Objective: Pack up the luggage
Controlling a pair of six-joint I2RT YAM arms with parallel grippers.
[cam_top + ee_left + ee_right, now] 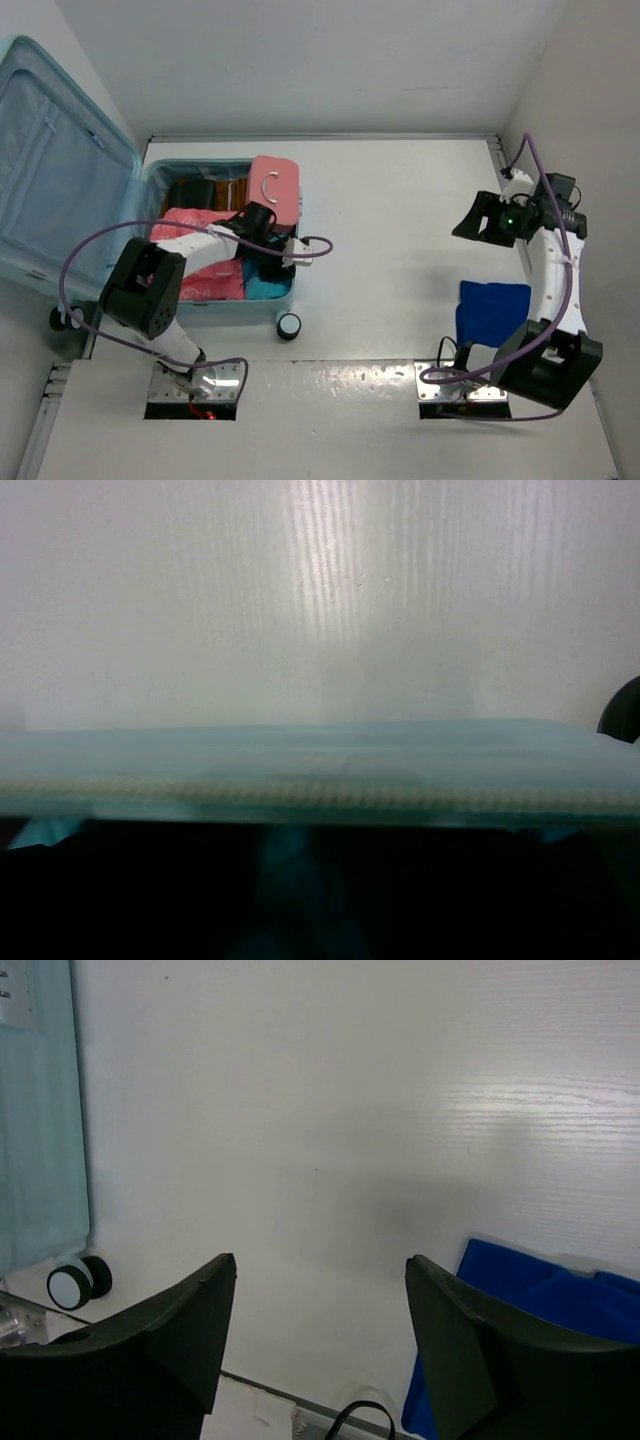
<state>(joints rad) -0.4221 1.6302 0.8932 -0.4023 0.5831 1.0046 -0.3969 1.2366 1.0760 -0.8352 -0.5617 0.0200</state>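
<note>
Find the luggage (60, 180) at the left end of the counter (400, 200), lid thrown back against the wall. Already in the tub: a pink hard case (275, 185), a pink garment (195, 225) and something teal (265, 282). Judge the packing well along, with a blue cloth (492, 308) lying outside, near the right arm's base.

Note the left gripper (283, 250) down inside the tub by its right wall, over the teal piece. Its jaws are released, but cannot tell whether they are holding anything: in the left wrist view, only the suitcase rim and darkness below.

See the right gripper (478, 222) hovering above bare counter at the right, jaws spread wide, grasping and touching nothing.

Next, probably: lower the right jaws onto the blue cloth, pinch a fold, carry it across to the tub. Calls for clearing the left arm out of the way first.
</note>
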